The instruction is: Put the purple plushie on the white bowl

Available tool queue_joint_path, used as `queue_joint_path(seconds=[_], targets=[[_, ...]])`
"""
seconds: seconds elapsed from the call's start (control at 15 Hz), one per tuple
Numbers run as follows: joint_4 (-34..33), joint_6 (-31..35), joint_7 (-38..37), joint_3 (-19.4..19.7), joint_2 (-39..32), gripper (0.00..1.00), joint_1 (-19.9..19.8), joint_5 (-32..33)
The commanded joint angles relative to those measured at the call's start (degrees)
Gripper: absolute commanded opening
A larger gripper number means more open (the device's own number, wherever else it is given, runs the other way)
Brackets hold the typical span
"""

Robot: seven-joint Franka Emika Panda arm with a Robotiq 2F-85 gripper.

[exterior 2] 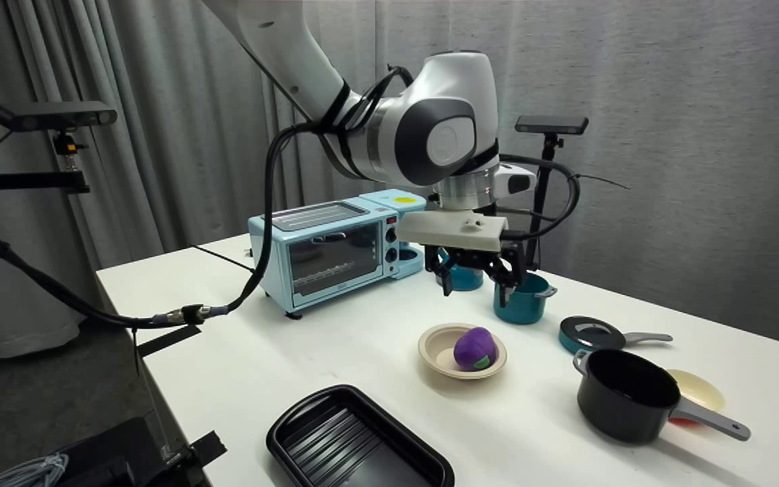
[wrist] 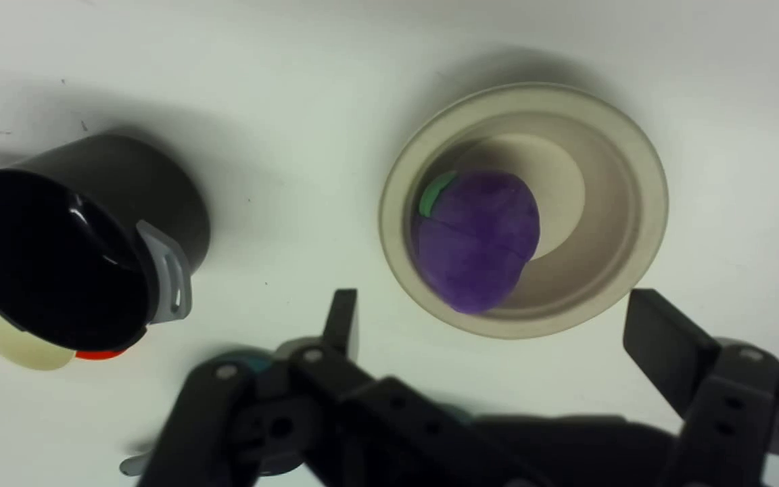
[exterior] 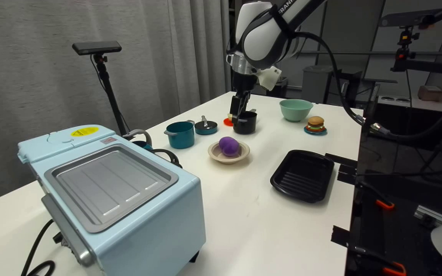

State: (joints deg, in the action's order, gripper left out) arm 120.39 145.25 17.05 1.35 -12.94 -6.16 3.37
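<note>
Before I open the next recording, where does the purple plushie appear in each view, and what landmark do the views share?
In an exterior view: purple plushie, near the picture's centre.
In an exterior view: purple plushie, right of centre, lower half.
In the wrist view: purple plushie, slightly right of centre, about mid-height.
Shared landmark: the cream-white bowl holding it in all three.
</note>
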Motion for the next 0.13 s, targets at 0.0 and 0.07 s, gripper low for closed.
queue_joint_path(seconds=[0.0, 0.07], targets=[[-0.05, -0.1, -0.01, 0.18, 0.01, 1.0, 0.19, -0.04], [-0.05, -0.1, -0.01, 0.18, 0.01, 1.0, 0.19, -0.04]])
